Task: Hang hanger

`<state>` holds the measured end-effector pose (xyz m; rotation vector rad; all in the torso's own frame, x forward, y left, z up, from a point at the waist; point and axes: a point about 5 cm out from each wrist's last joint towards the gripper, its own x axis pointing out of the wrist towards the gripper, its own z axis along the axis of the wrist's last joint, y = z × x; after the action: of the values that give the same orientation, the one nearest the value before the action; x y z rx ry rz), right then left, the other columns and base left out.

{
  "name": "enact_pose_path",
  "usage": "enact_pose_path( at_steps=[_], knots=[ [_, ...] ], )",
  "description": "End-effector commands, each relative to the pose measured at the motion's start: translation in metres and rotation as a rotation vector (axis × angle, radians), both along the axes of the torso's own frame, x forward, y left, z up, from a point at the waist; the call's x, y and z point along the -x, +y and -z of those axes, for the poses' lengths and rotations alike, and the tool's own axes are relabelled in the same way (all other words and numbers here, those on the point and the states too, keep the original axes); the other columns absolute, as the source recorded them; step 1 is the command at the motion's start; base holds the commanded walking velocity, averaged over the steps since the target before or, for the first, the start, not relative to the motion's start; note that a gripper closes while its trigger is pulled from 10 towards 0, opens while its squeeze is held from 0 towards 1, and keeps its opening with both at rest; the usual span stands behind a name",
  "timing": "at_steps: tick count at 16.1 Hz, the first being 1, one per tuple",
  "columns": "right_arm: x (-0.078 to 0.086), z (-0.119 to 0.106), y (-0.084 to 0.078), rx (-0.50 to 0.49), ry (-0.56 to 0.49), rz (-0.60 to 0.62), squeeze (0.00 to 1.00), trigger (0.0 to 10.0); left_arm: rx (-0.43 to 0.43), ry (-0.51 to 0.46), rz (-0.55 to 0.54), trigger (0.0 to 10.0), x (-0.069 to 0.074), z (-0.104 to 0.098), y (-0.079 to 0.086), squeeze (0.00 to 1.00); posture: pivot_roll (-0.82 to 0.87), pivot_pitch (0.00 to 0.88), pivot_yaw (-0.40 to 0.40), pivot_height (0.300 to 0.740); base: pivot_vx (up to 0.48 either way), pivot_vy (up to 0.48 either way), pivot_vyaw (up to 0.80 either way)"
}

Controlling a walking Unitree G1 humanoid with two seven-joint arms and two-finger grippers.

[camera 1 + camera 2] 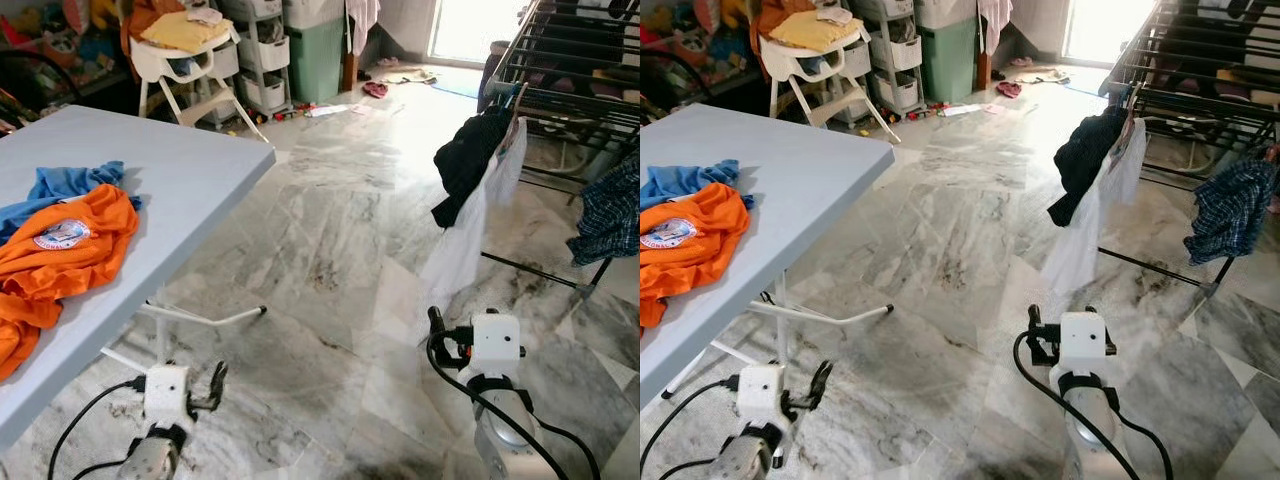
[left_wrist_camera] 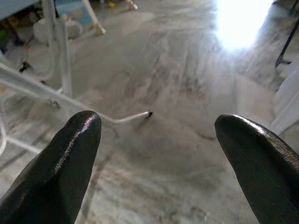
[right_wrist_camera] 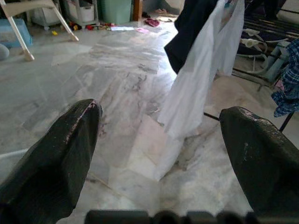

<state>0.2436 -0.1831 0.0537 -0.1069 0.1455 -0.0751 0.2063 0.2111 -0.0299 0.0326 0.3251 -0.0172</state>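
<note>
On rack, white garment hangs vertically; both hands empty.

two head cameras look forward and down from standing height across a marble floor, with a bench on the left and a drying rack far right. the right eye's picture sits slightly shifted. the left wrist camera hangs low, facing out between two black fingers towards the bench's leg. the right wrist camera, also low, faces a white garment on the rack, shared with both head views.
</note>
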Motion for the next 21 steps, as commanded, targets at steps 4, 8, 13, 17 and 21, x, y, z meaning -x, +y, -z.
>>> enact_pose_path(
  at_steps=[4, 8, 13, 17, 21],
  knots=[
    [-0.002, 0.001, -0.001, -0.014, 0.018, -0.007, 0.00, 10.0, -0.001, 0.026, -0.015, 10.0, 0.000, 0.004, 0.007, 0.00, -0.12, 0.000, 0.052, 0.740, 0.000, 0.000, 0.00],
    [-0.002, 0.001, 0.002, -0.011, 0.014, -0.025, 0.00, 10.0, 0.019, 0.024, 0.031, 10.0, 0.001, 0.006, 0.004, 0.00, -0.12, 0.000, 0.053, 0.740, 0.000, 0.000, 0.00],
    [-0.011, -0.008, 0.002, 0.005, -0.023, -0.023, 0.00, 10.0, -0.012, -0.076, 0.175, 10.0, -0.013, -0.005, -0.019, 0.00, -0.11, 0.000, 0.060, 0.740, 0.000, 0.000, 0.00],
    [-0.016, -0.015, 0.003, 0.014, -0.050, -0.023, 0.00, 10.0, 0.017, -0.077, 0.152, 10.0, -0.013, -0.004, -0.020, 0.00, -0.11, 0.000, 0.064, 0.740, 0.000, 0.000, 0.00],
    [-0.017, -0.017, 0.004, 0.024, -0.065, -0.022, 0.00, 10.0, -0.028, -0.529, 0.229, 10.0, -0.048, -0.074, -0.038, 0.00, -0.11, 0.000, 0.063, 0.740, 0.000, 0.000, 0.00]
  ],
)
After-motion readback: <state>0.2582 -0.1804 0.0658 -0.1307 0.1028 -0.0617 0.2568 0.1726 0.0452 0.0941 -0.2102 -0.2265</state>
